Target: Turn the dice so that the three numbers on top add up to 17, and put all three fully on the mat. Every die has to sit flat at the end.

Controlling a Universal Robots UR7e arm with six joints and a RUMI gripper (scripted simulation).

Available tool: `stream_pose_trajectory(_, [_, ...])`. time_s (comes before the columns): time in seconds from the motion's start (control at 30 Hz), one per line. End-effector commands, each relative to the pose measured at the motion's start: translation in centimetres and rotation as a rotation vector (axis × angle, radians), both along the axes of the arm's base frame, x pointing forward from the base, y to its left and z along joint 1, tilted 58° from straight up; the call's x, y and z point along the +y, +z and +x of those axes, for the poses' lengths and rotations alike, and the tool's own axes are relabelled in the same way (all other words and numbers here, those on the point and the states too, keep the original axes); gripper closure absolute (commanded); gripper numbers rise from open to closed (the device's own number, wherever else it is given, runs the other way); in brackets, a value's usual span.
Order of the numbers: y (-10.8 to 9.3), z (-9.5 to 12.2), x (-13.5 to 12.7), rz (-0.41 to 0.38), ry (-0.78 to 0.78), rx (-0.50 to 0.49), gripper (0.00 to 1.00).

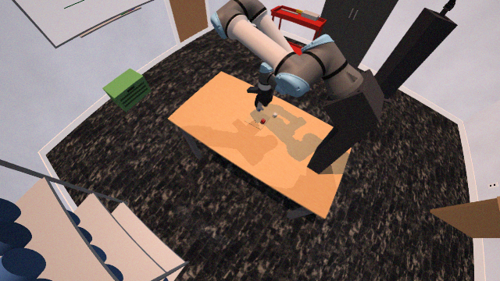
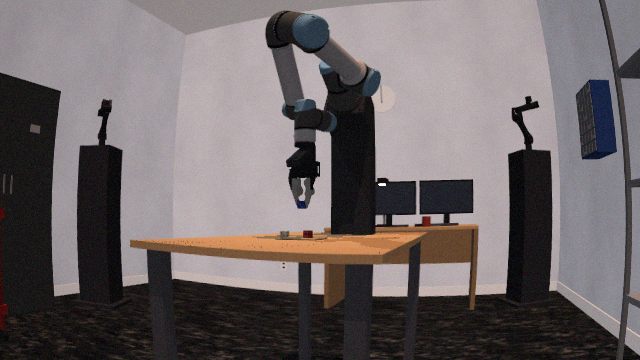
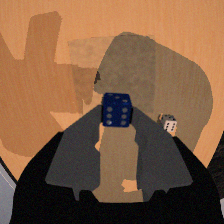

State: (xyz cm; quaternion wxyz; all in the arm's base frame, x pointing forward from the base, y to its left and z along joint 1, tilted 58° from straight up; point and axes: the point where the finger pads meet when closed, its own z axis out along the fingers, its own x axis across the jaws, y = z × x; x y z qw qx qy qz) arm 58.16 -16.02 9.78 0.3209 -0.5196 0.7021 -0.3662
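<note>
My gripper is shut on a blue die and holds it well above the table; the face toward the wrist camera shows six pips. The gripper also shows in the exterior view with the blue die at its tips, and in the top view. A red die sits on the faint mat on the table. A white die lies on the table beside the mat; it also shows in the wrist view. In the exterior view the red die and the white die rest below the gripper.
The orange table carries the arm's dark base column at its right side. A second desk with monitors stands behind. Tall black pillars stand at the room's sides.
</note>
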Motion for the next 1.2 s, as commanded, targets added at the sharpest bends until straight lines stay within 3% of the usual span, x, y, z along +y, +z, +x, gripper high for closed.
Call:
stream_pose_trajectory(0.0, [0.0, 0.1, 0.0, 0.0, 0.0, -0.001, 0.94])
stream_pose_trajectory(0.3, [-0.8, 1.3, -0.3, 0.0, 0.0, -0.001, 0.94])
stream_pose_trajectory(0.67, [-3.5, 5.6, -1.2, 0.0, 0.0, -0.001, 0.94])
stream_pose_trajectory(1.17, [-5.0, 8.0, -1.7, 0.0, 0.0, -0.001, 0.94])
